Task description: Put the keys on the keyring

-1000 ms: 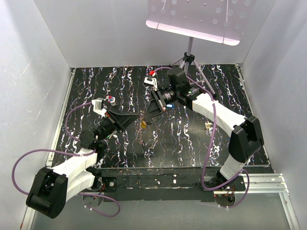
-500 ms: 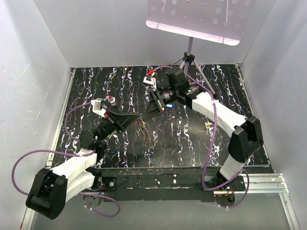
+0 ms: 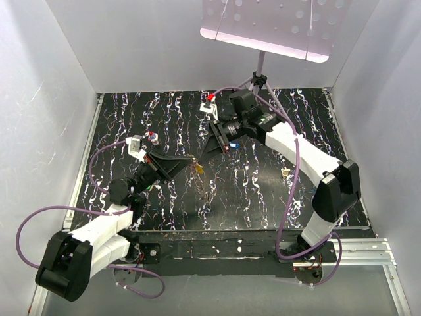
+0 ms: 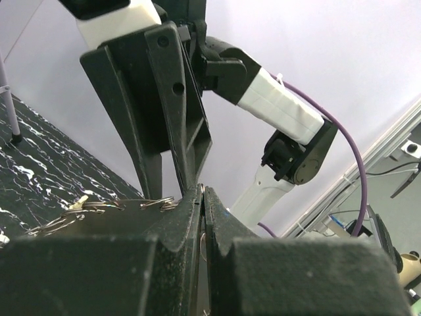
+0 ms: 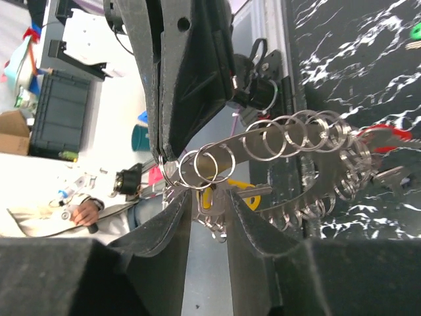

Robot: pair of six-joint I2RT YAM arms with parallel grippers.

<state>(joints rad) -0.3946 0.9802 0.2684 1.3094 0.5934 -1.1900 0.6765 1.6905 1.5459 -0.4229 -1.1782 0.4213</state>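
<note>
Two arm bases sit at the bottom edge of the overhead view, at the near rim of the black marbled table. From the lower left the left gripper reaches toward the middle of the frame. Its fingers are pressed together on the keyring, which hangs from their tips just below centre. A yellow key dangles at that pinched end. A beige key lies on the table right of centre.

The right gripper reaches in from the upper right, almost tip to tip with the left. In its own wrist view its fingers stand apart at the bottom, with the yellow key and a few wire loops loose in the gap. Beyond them the keyring curves across the centre right as a flat grey band edged with small loops. A red key shows beside the band at the right edge, and whether it hangs on it I cannot tell. A green key lies in the upper right corner.

Farthest back, at top centre of the overhead view, a tripod stands under a white panel.
</note>
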